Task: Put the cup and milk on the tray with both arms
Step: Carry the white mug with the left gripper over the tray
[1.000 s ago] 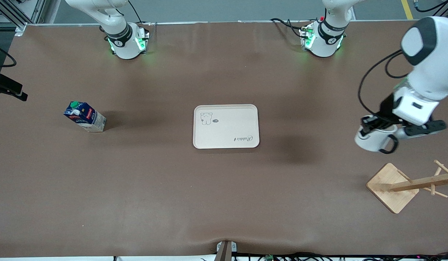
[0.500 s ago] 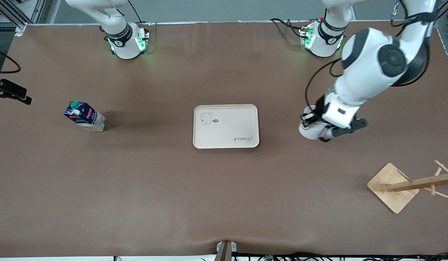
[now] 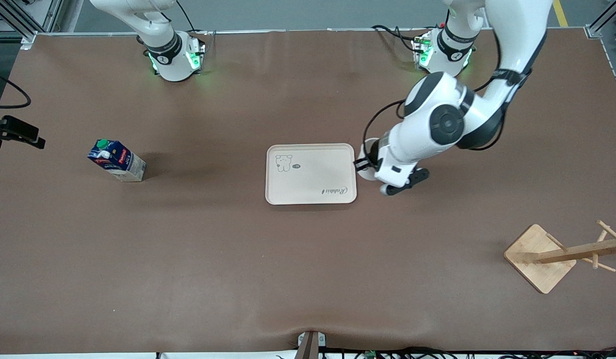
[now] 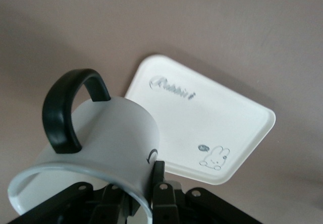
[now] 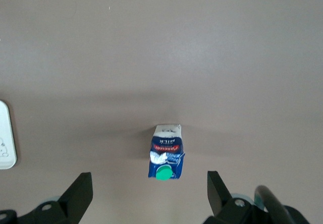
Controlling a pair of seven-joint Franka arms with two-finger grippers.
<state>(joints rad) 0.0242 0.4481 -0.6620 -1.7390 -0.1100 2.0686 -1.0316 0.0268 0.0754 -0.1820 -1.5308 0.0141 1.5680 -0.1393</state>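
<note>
The left pincer, clenched on the cup, hung just beside the tray. The right pincer, released, waited above the milk on the desk.

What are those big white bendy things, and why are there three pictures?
They are two robot arms. One picture looks down from high up; the other two come from cameras on each arm's wrist. The left arm's pincer holds a small white mug with a black handle by its rim, beside the flat cream tray. The right arm's open pincer hangs high over the blue-and-white milk carton with a green cap, which stands on the brown table. A bamboo rack stands toward the left arm's end.
</note>
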